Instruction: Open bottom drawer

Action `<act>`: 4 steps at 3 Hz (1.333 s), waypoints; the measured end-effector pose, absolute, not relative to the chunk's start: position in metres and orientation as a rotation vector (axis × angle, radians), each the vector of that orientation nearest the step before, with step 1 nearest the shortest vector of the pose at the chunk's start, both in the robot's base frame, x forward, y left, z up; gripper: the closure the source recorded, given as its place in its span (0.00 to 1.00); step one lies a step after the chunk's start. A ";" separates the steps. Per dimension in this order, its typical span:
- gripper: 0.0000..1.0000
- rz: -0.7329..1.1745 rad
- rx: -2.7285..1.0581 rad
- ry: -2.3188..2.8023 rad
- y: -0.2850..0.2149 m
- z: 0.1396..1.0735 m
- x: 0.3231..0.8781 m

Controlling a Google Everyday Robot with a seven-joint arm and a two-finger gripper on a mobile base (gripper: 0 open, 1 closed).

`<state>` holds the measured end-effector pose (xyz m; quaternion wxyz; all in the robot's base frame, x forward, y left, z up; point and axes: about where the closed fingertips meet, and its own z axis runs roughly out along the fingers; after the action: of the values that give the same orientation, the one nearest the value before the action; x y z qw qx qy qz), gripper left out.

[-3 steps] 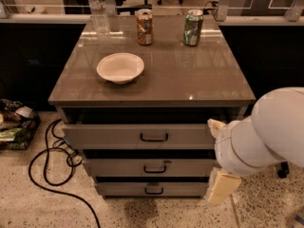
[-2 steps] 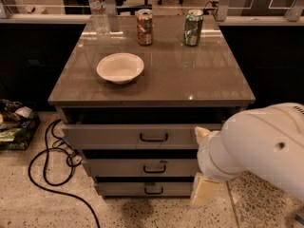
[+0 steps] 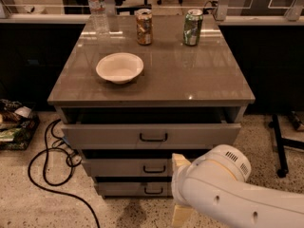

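bottom drawer [image 3: 118, 189] (lowest front) sits just left of spread fingers [image 3: 181, 161]

Down low now, the gripper [image 3: 178, 189] hangs with beige fingers [image 3: 180, 162] spread apart, just right of the black handle [image 3: 153, 190] on the bottom drawer [image 3: 121, 189], while the top drawer [image 3: 104, 136] sits ajar under the surface [image 3: 190, 80].

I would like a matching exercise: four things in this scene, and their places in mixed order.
1 white round bowl
2 green drink can
3 clear plastic bottle
4 beige gripper

a back left of the grey cabinet top
b low, before the grey-beige bottom drawer, right of its handle
c back right of the top
d left middle of the top

Pairs: 1-d, 2-c, 3-a, 4-b.
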<state>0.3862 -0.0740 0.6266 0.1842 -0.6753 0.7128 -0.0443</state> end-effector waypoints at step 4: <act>0.00 -0.057 -1.916 2.065 -0.061 0.525 0.374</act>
<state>0.3741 -0.0606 0.5253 0.1611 -0.6712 0.7233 -0.0199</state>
